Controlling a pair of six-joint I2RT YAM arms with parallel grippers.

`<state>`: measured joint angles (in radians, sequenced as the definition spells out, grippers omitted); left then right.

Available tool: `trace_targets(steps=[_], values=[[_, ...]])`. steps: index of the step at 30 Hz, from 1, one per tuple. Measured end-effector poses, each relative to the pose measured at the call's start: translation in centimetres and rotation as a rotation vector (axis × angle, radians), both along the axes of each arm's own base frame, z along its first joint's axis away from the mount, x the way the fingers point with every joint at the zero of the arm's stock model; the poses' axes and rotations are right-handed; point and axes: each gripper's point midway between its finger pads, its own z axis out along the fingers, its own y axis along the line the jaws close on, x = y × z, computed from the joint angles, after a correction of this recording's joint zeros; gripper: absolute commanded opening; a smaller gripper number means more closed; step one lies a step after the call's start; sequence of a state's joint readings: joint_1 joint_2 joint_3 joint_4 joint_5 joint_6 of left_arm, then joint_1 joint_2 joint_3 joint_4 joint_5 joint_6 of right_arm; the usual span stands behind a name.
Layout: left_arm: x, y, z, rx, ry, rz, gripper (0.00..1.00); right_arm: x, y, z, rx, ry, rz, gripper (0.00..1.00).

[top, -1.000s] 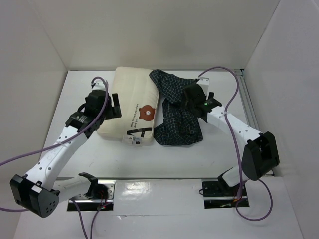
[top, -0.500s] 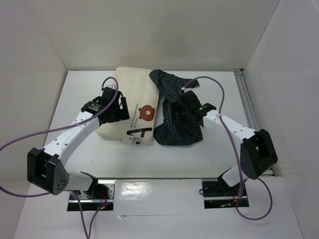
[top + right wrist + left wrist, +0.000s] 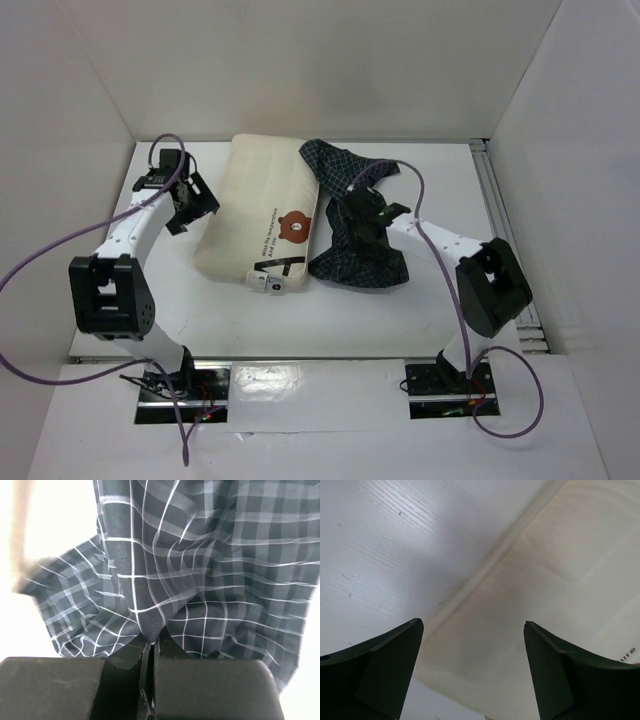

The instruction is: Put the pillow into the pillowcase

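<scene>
pillow (image 3: 262, 215) sat mid-frame on the tabletop (image 3: 440, 180), pillowcase (image 3: 365, 255) crumpled against its right side. your right gripper (image 3: 150, 647) jaws were clamped on a fold of that thin, limp-looking cloth. left gripper (image 3: 472, 625) jaws were apart over the pillow's left edge, which looked soft and squashy, so probably best pinched at a corner.

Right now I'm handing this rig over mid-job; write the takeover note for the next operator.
Left hand: open, empty, over the pillow at its left edge.
Right hand: shut on a fold of the pillowcase.
The pillow lies flat on the table, none of it inside; the pillowcase is crumpled against its right side.
Done: pillowcase gripped.
Left: open the case, slide the pillow in.
</scene>
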<state>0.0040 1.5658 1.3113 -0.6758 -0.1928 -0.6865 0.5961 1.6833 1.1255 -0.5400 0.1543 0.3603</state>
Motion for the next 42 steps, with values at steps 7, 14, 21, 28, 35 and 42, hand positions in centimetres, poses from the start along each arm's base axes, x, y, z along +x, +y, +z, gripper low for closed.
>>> trace_targets(steps=[7, 14, 21, 28, 35, 42], values=[[2.2, -4.3, -6.7, -0.032, 0.145, -0.141, 0.9, 7.0, -0.1, 19.3, 0.161, -0.4, -0.057, 0.0], [2.9, -17.7, -4.8, -0.129, 0.043, -0.492, 0.89, 5.0, -2.3, 40.6, 0.39, -0.86, -0.056, 0.0], [0.2, -32.6, 0.0, -0.217, -0.037, -0.913, 0.9, 0.8, -2.3, 47.3, 0.545, -1.033, 0.06, 0.0], [1.6, -12.2, 5.1, -0.256, -0.1, -0.382, 0.84, 4.4, 4.3, 41.4, 0.62, -0.876, 0.245, 0.0], [-4.3, -4.2, 15.2, -0.279, -0.441, -0.192, 0.88, 7.1, 18.1, 26.4, 0.659, -0.443, 0.458, 0.0], [-6.2, -8.9, 16.5, -0.415, -0.503, -0.444, 0.96, 1.7, 24.9, 28.2, 0.719, -0.41, 0.622, 0.0]])
